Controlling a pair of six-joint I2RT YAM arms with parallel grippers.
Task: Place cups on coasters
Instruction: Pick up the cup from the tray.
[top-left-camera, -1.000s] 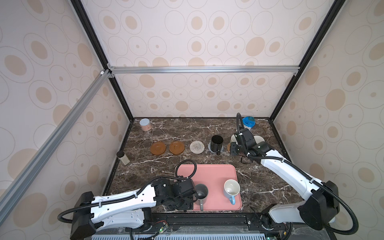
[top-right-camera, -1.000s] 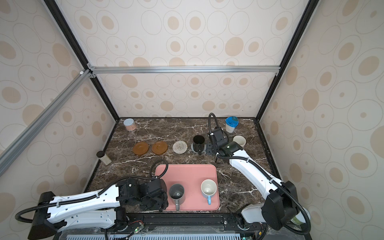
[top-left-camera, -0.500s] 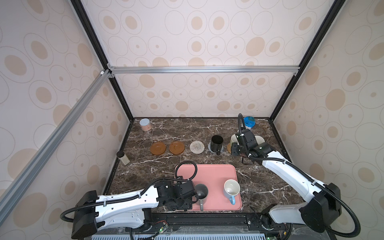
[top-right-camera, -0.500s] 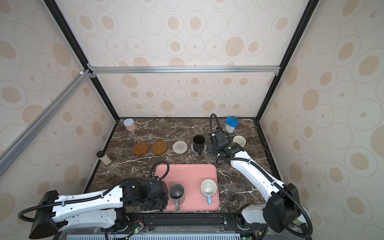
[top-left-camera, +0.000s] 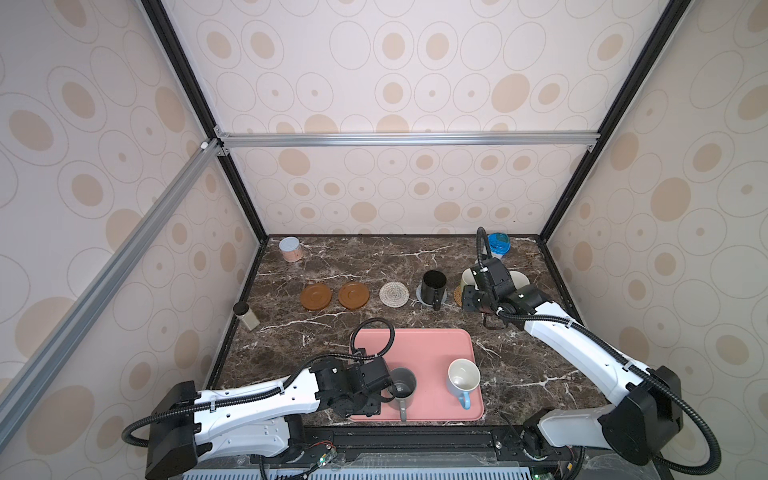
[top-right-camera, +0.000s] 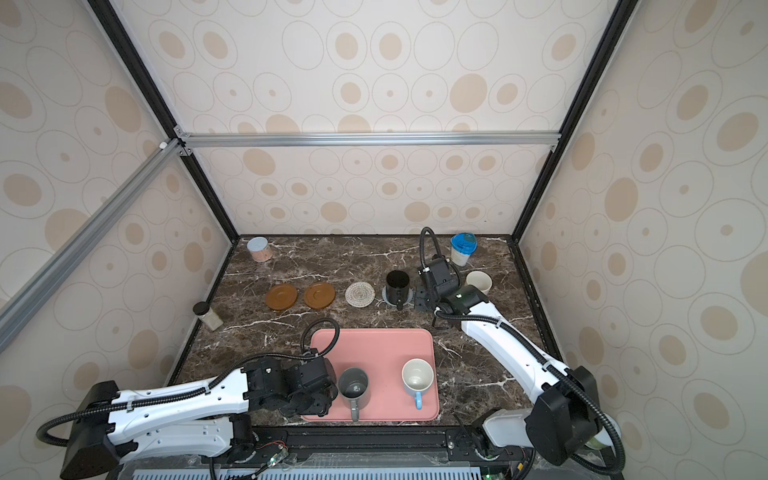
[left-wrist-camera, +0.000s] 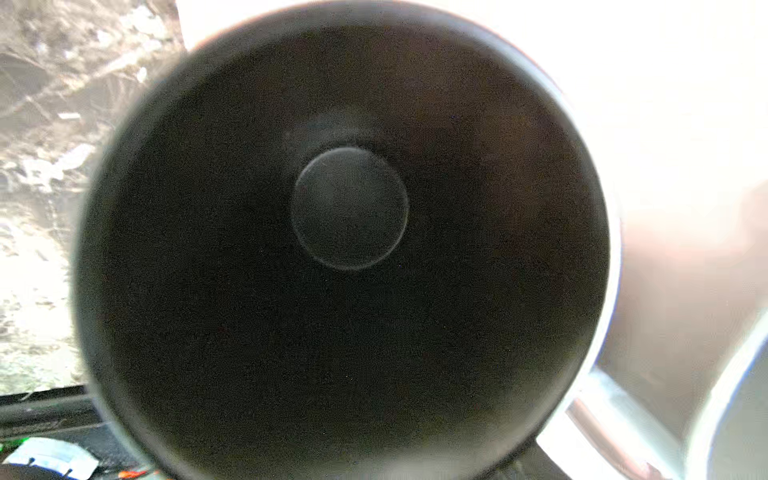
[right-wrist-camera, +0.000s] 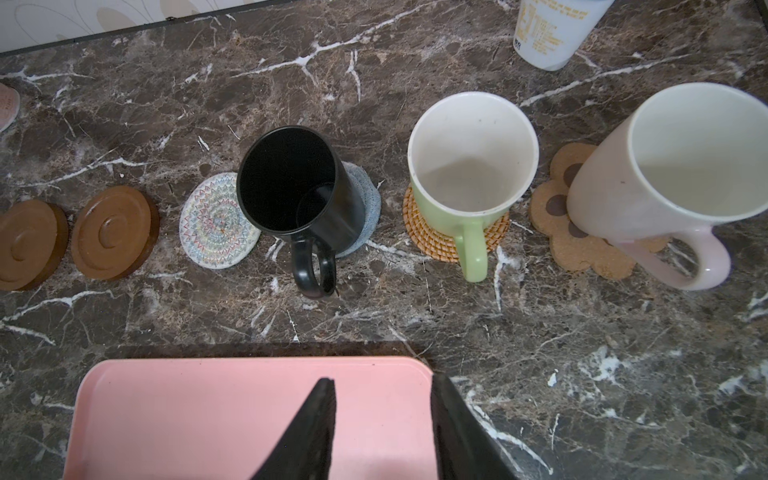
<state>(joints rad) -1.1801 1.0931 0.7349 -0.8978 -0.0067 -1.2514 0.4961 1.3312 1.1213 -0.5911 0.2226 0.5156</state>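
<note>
A grey cup (top-left-camera: 402, 384) stands on the pink tray (top-left-camera: 432, 353). My left gripper (top-left-camera: 388, 390) is at the rim of another cup, dark inside, to the left of it, and its fingers are hidden. The left wrist view looks straight down into this dark cup (left-wrist-camera: 349, 208). A white and blue cup (top-left-camera: 462, 376) stands beside the grey cup. Behind the tray, a black cup (right-wrist-camera: 291, 187) sits on a blue-grey coaster (right-wrist-camera: 365, 208), a green cup (right-wrist-camera: 469, 166) on a rattan coaster (right-wrist-camera: 424, 232), and a white-pink cup (right-wrist-camera: 665, 166) on a paw coaster (right-wrist-camera: 552, 216). My right gripper (right-wrist-camera: 382, 386) hangs open and holds nothing.
Two brown disc coasters (top-left-camera: 316, 296) (top-left-camera: 353, 295) and a whitish woven coaster (top-left-camera: 394, 294) lie bare in the row. A jar with a blue lid (top-left-camera: 498, 243) stands at the back right, a pinkish can (top-left-camera: 289, 249) at the back left, and a small capped bottle (top-left-camera: 245, 316) by the left wall.
My left arm has edged slightly toward the grey cup. The right arm has hardly moved and its jaws stand as before.
</note>
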